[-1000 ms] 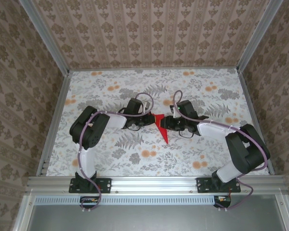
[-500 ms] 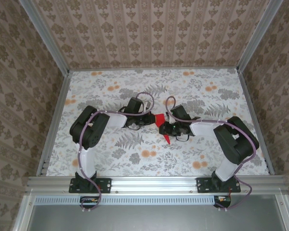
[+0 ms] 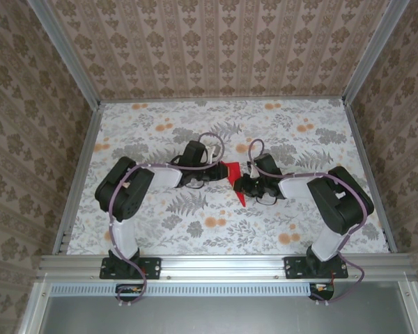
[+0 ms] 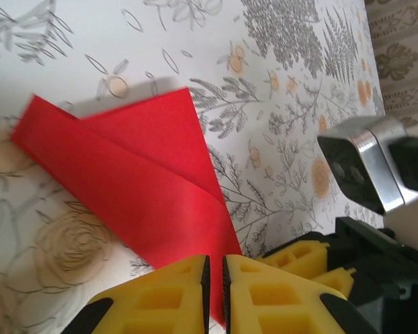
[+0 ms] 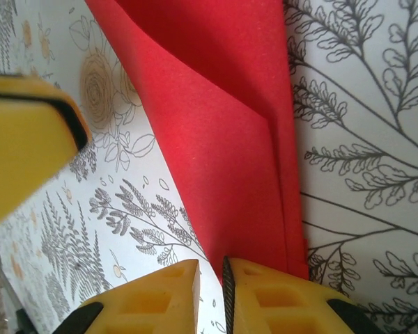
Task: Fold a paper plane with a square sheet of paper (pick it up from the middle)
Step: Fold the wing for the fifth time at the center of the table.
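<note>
The red paper (image 3: 231, 171) lies near the middle of the flowered table (image 3: 160, 229). It is folded into a pointed shape with its tip aimed at about 5 o'clock in the top view. The left gripper (image 3: 221, 174) meets it from 9 o'clock and the right gripper (image 3: 242, 184) from 3 o'clock, the two almost nose to nose over it.

From the left wrist, the paper (image 4: 139, 174) spreads away toward 11 o'clock, with one flap folded over along a diagonal crease and its far corner at 9 o'clock. Its near edge runs down into the left gripper (image 4: 216, 296), whose yellow fingers (image 4: 160, 296) are pressed almost together, with only a sliver of red between them. The right gripper's yellow fingers (image 4: 296, 259) sit just beside it at 3 o'clock.

From the right wrist, the paper (image 5: 216, 139) rises toward 12 o'clock in two overlapping layers. Its lower end goes in at the right gripper (image 5: 210, 292), whose jaws are still slightly open and closing. A finger (image 5: 28, 146) of the left gripper looms blurred at 9 o'clock.
</note>
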